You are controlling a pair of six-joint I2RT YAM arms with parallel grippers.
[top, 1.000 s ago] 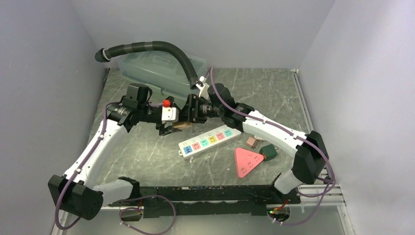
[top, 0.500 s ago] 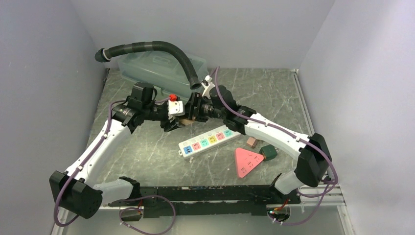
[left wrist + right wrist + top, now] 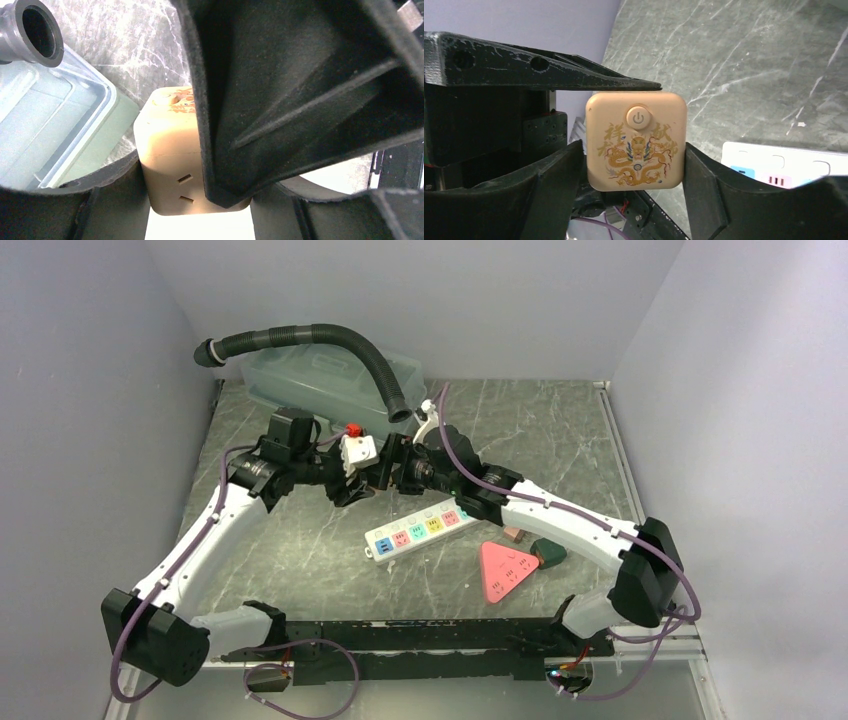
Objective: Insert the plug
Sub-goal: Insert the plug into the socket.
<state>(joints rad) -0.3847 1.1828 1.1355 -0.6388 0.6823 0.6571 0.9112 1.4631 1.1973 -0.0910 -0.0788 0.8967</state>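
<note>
The plug [image 3: 636, 141] is a beige cube with a power button and a gold dragon print. It hangs in mid-air where both grippers meet, above the white power strip [image 3: 428, 526]. My left gripper [image 3: 197, 200] is shut on the plug [image 3: 170, 165], which shows two slots on its side. In the right wrist view one left finger [image 3: 574, 82] lies across the plug's top edge. My right gripper [image 3: 634, 165] stands open, its fingers flanking the plug's sides with thin gaps. The top view shows the left gripper [image 3: 360, 483] and right gripper [image 3: 387, 476] nose to nose.
A pink triangular socket block [image 3: 505, 570], a green block [image 3: 548, 551] and a small brownish block [image 3: 513, 534] lie right of the strip. A translucent lidded box [image 3: 330, 385] with a black corrugated hose [image 3: 340, 337] sits at the back.
My left gripper came in beside the right one and shut on the plug. The right gripper's jaws then widened off the plug. Both wrists moved slightly.
</note>
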